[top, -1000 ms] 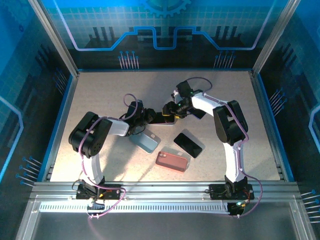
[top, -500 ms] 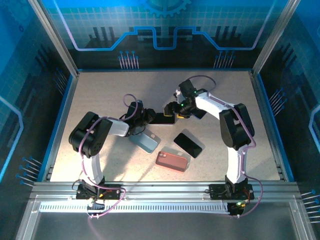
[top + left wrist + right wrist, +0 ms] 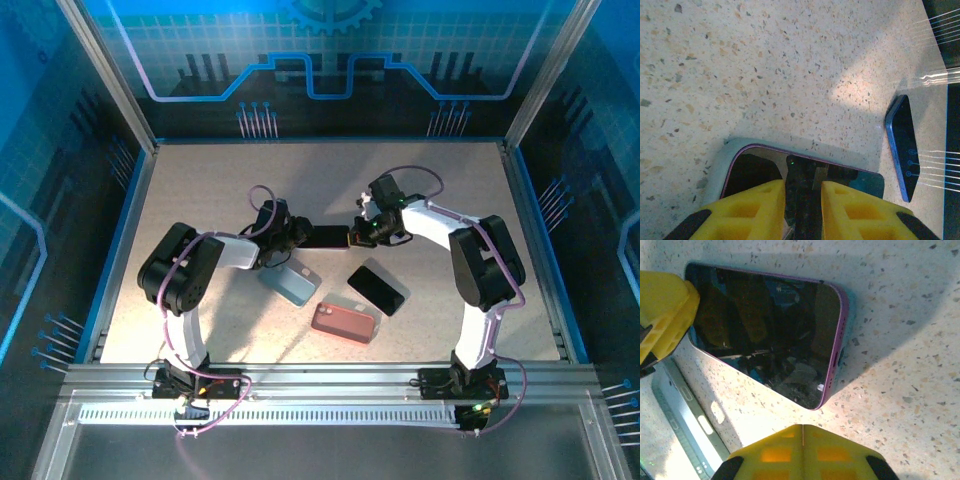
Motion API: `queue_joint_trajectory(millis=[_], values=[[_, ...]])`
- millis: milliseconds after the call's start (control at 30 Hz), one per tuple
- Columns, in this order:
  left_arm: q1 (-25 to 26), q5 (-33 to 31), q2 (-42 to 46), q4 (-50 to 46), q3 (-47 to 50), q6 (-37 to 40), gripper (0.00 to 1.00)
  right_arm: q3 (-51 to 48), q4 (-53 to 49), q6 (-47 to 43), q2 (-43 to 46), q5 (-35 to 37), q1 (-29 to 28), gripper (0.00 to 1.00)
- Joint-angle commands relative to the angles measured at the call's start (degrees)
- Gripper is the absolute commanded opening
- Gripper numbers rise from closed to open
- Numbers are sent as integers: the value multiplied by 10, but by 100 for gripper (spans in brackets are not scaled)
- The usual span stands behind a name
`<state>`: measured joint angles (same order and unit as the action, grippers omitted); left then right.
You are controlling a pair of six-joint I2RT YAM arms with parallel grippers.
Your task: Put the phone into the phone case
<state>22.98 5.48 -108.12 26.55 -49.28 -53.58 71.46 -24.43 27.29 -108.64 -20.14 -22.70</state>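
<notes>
A dark-screened phone (image 3: 765, 335) with a purple rim lies on the table inside a teal phone case (image 3: 849, 305), whose edge shows round it. In the top view the phone (image 3: 327, 237) sits between both arms. My left gripper (image 3: 802, 187) is part open at the phone's near end (image 3: 805, 170), a yellow finger (image 3: 665, 310) on top. The left gripper (image 3: 297, 237) is at the phone's left end. My right gripper (image 3: 802, 429) is shut and empty, just off the phone's corner. It stands (image 3: 360, 232) at the phone's right end.
A second black phone (image 3: 377, 288) lies in front of the right gripper, and it (image 3: 902, 145) appears at the right of the left wrist view. A red case (image 3: 343, 322) and a pale blue case (image 3: 290, 283) lie nearer the arm bases.
The right gripper was open at the phone's right end; it has drawn back slightly to the right and shut. The left gripper and the phone have stayed in place.
</notes>
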Motion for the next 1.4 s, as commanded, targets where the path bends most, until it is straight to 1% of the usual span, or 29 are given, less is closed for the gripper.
queue_joint_trajectory(millis=[0,233,467,867,1233,1367], values=[[-4,0,-2,-61,-6,16,26,-6,28,1,4,-22,6,0],[-3,-4,-2,-70,-15,15,26,-2,34,2,-12,-28,7,0],[-3,-7,-1,-72,-17,15,26,-2,21,-6,-29,3,2,0],[-4,-9,0,-67,-4,18,26,14,12,-7,-60,23,-17,0],[-3,-12,2,-61,0,19,26,35,-6,-6,-20,29,-18,0],[-4,-11,1,-58,0,17,26,41,-10,-6,-25,27,-18,0]])
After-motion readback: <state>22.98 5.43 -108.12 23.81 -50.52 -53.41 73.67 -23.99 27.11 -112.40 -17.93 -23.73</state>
